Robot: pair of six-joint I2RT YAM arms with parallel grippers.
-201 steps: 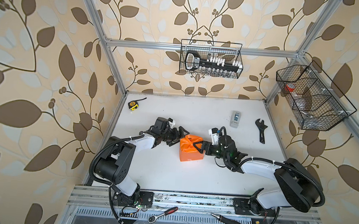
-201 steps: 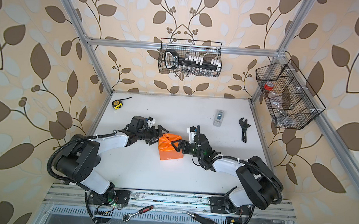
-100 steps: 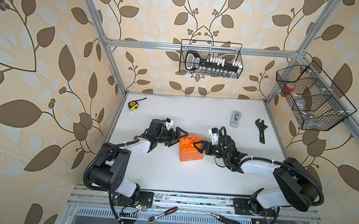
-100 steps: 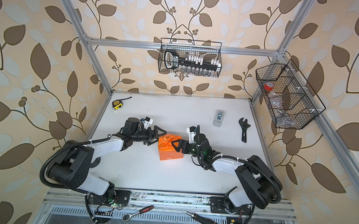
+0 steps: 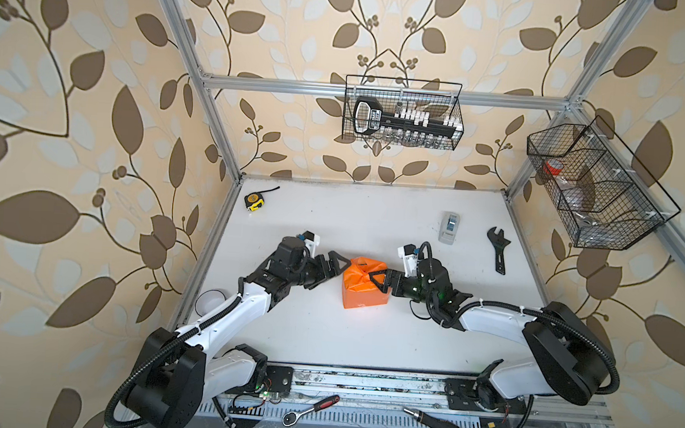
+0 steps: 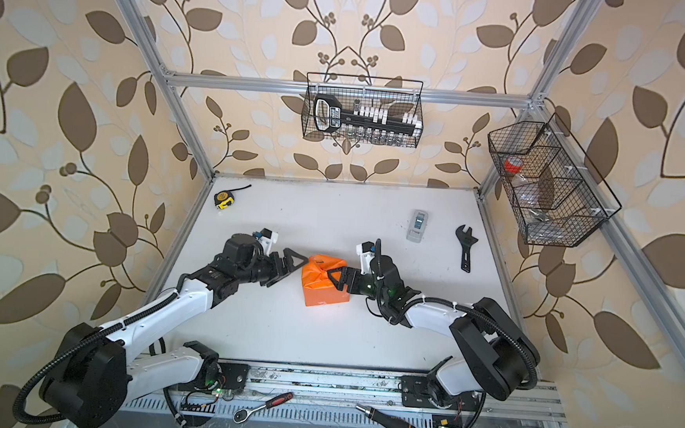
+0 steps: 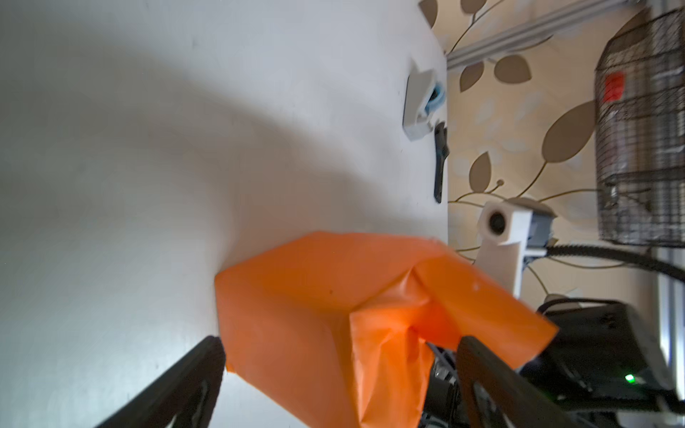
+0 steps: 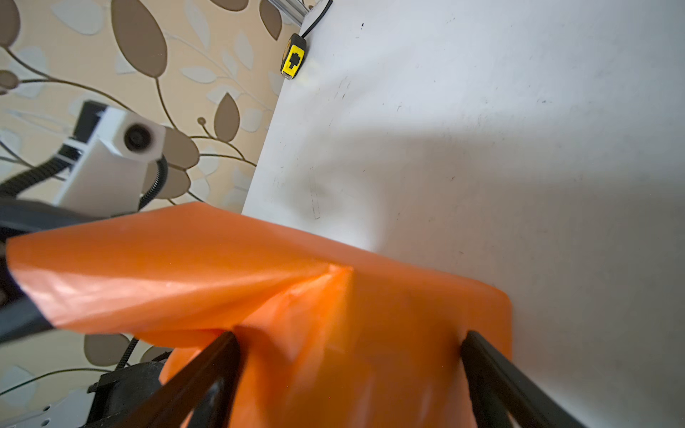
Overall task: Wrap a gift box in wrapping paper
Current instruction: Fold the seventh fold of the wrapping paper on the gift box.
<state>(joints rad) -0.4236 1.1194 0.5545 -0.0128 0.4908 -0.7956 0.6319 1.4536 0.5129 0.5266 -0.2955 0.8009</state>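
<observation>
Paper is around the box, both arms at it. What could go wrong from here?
The wrapping paper has a loose top flap, no tape visible; it may spring open.
The right gripper straddles that paper, fingers wide; closing could crush or tear it.
The tape dispenser lies far back; fetching it leaves the flap unheld.

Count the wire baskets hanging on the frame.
2. The back basket hangs from the rear frame bar; the side basket hangs on the side bar near the wrench. None appears hidden.
</observation>
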